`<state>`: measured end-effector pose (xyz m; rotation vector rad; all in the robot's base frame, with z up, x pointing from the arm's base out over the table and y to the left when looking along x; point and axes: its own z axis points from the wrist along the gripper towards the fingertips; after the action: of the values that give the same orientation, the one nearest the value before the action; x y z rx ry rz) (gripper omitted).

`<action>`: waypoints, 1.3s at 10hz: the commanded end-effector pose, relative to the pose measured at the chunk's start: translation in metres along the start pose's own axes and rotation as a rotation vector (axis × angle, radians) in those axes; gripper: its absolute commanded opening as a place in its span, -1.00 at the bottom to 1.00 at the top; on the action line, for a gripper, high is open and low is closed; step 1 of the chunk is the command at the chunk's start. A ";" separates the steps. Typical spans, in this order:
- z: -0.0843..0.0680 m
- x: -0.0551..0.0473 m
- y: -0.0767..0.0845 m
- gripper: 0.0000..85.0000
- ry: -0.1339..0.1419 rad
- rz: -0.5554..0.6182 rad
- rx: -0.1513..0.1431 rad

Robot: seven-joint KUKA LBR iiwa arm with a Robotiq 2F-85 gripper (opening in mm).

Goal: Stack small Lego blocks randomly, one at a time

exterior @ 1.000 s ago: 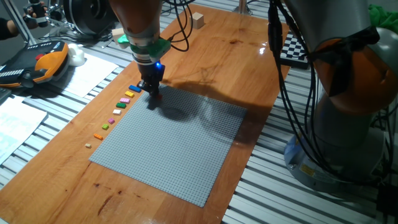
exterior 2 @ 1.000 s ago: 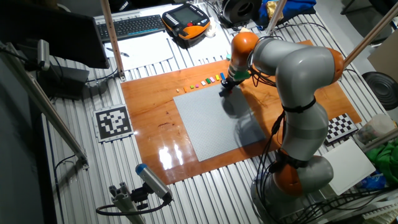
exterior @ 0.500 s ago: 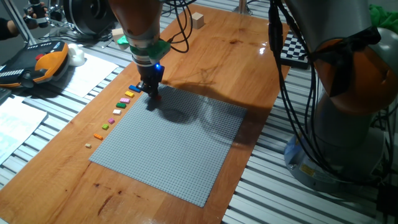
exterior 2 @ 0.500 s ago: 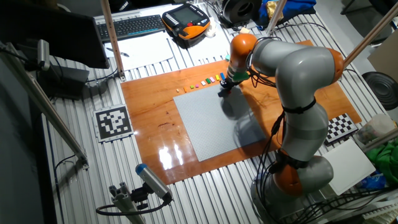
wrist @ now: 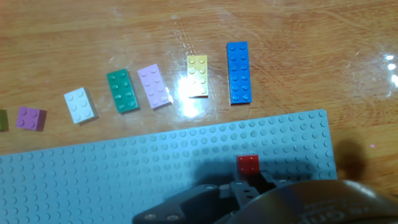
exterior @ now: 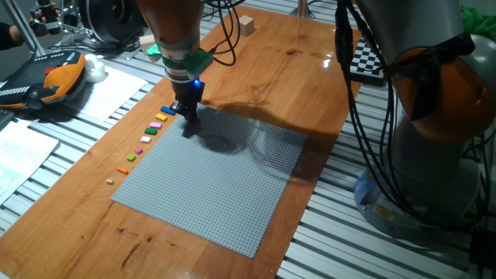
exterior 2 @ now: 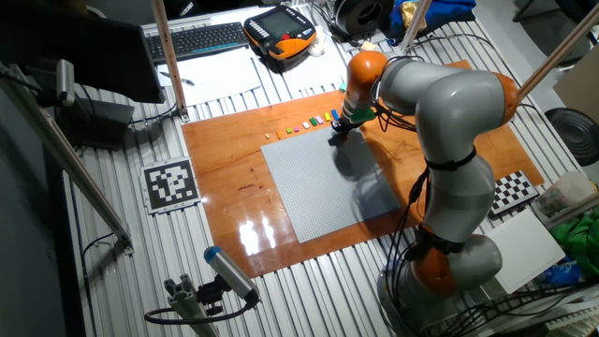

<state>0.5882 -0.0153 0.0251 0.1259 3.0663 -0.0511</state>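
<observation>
Lego blocks lie in a row on the wooden table [exterior: 294, 70], just beside the far edge of the grey baseplate [exterior: 225, 182]. In the hand view they go, from right to left: a long blue block [wrist: 239, 72], a yellow block [wrist: 198, 74], a pale pink block [wrist: 153, 86], a green block [wrist: 122, 91], a white block [wrist: 81, 104] and a small purple block [wrist: 30, 117]. They sit apart from each other and none is stacked.

One red block [wrist: 247, 165] sits on the baseplate, near its right corner — just in front of the gripper [wrist: 239, 190]. The gripper hangs low over that corner [exterior: 188, 118]. Its fingers are mostly hidden by the dark body, but they are pinched nearly shut — they may be touching the red block.

Away from the block row, a wooden cube [exterior: 246, 25] stands at the far end of the table.
</observation>
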 end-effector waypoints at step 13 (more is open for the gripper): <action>-0.003 0.005 -0.001 -1.00 0.073 -0.010 0.012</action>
<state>0.5813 -0.0163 0.0270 0.1141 3.1406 -0.0721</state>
